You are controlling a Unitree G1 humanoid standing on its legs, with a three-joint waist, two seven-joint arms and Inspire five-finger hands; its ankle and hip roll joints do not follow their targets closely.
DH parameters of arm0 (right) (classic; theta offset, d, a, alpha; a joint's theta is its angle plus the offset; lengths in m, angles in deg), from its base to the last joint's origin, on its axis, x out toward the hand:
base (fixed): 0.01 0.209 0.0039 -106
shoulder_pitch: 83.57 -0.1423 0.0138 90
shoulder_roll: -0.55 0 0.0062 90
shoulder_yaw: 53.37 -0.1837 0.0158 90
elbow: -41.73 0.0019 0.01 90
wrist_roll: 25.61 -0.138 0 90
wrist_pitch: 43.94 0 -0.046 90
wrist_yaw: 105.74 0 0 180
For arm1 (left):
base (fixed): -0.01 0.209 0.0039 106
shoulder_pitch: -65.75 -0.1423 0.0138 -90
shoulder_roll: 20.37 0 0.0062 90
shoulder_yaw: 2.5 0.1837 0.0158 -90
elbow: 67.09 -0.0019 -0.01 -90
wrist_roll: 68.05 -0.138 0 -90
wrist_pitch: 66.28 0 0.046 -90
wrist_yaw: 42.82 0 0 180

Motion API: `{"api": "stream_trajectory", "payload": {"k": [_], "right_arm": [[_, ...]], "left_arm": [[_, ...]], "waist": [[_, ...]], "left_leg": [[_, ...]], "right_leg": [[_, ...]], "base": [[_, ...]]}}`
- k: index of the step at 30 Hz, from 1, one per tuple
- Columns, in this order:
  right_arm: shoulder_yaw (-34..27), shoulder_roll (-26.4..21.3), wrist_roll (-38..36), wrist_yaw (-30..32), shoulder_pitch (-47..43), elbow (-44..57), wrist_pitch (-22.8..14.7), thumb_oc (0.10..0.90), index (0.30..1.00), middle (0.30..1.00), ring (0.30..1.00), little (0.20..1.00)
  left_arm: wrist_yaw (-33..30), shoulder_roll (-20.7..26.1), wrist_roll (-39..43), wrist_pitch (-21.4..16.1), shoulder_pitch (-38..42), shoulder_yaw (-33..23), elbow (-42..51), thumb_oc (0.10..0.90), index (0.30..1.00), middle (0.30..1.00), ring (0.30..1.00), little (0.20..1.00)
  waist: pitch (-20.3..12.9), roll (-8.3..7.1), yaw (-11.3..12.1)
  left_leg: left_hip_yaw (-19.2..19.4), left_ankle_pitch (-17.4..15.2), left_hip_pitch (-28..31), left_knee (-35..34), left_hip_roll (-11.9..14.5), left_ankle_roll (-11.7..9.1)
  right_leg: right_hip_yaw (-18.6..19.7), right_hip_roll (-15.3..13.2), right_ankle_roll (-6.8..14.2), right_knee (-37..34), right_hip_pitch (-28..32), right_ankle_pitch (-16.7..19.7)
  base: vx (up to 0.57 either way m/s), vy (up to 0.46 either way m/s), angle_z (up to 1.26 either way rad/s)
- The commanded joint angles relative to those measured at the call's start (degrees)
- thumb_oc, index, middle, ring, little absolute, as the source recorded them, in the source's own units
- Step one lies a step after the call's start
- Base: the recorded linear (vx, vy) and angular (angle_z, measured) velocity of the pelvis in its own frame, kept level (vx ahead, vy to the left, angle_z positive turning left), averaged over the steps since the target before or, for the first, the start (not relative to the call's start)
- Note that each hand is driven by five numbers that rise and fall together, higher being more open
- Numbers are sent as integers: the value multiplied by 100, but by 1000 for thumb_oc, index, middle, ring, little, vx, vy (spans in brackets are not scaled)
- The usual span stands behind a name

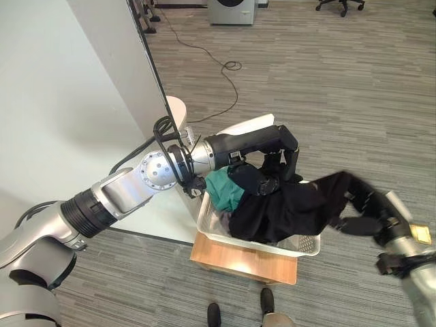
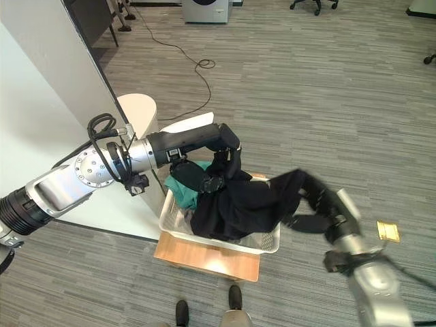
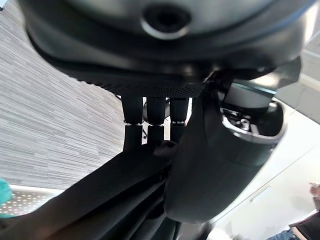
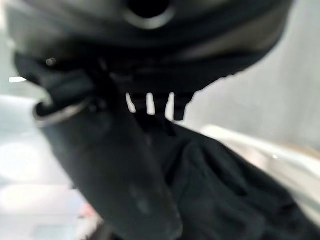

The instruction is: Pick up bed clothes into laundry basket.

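**Both hands on black garment over basket**

Left hand — reaches across above the white laundry basket, fingers curled down onto the black garment. Left wrist view confirms: fingers run down into dark cloth, thumb alongside, cloth bunched under the palm. Hand is clamped on the garment.

Right hand — comes in from the basket's far side relative to the left hand, at the garment's outer end. Cloth drapes over the hand and stretches from it back toward the left hand. Right wrist view: thumb and fingers spread open at the black fabric, not gripping it.

Black garment — spans between the two hands; bulk of it sags into the basket directly below the left hand, one end pulled out over the rim toward the right hand. Partly in, partly out.

Teal garment — in the basket, just beside the left hand on its wrist side, touching the black garment. More cloth under it, colour hard to tell.

Basket sits on a low wooden stand, below both hands. White partition runs along behind the left arm. A person's shoes show on the floor, near side of the stand, well below the hands.
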Motion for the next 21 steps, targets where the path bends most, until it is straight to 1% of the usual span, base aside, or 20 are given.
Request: {"api": "stream_trajectory", "payload": {"k": [1,2,3,4,10,15,19,20,21], "right_arm": [[-1282,-846,-197,221,-163,819,-872,800,900,900,900,900],[-1414,-909,-254,237,-165,881,-916,800,900,900,900,900],[-1422,-914,-259,235,-158,884,-916,800,900,900,900,900],[-1665,-1007,-298,288,-118,988,-1007,800,900,900,900,900],[-1785,-1195,-314,389,-213,983,-1114,800,900,900,900,900],[-1724,-1193,-311,433,-160,906,-1100,800,900,900,900,900],[-1636,-1253,-434,230,49,841,-985,800,900,900,900,900],[-1678,-1503,-224,-74,491,682,-762,800,900,900,900,900],[-1872,-1737,3,-199,780,621,-632,800,900,900,900,900]], "left_arm": [[-344,331,159,-379,566,-770,53,400,300,300,300,300],[-343,369,169,-371,516,-799,60,400,300,300,300,300],[-342,367,169,-369,509,-809,65,400,300,300,300,300],[-332,470,182,-383,443,-834,89,400,300,300,300,300],[-377,649,193,-433,313,-947,119,400,300,300,300,300],[-433,729,240,-472,323,-958,87,400,300,300,300,300],[-434,795,268,-491,345,-904,26,400,300,300,300,300],[-381,926,254,-494,318,-872,12,400,300,300,300,300],[-330,1007,256,-480,290,-886,29,400,300,300,300,300]], "waist": [[-497,-321,-183],[-497,-320,-212],[-496,-314,-208],[-495,-321,-269],[-446,-326,-323],[-378,-340,-346],[-338,-371,-349],[-303,-420,-360],[-305,-433,-364]], "left_leg": [[-21,22,-304,-2,114,-153],[1,14,-297,-2,120,-155],[5,13,-296,-2,121,-155],[44,1,-290,-2,133,-158],[190,-28,-268,-2,163,-149],[259,-37,-262,-2,178,-133],[290,-27,-248,-2,185,-138],[298,-12,-250,-2,186,-149],[298,-86,-218,-2,182,-154]], "right_leg": [[252,-215,505,504,369,-798],[275,-209,502,511,355,-794],[279,-208,502,514,353,-795],[317,-204,504,519,328,-787],[444,-183,529,557,240,-765],[504,-169,544,629,170,-762],[525,-170,549,655,155,-755],[529,-167,552,666,143,-745],[530,-174,562,662,176,-805]], "base": [[0,0,0],[0,0,0],[10,14,-6],[5,6,-7],[-5,15,-16],[-18,12,-14],[-14,6,-6],[15,10,-11],[2,13,-14]]}}
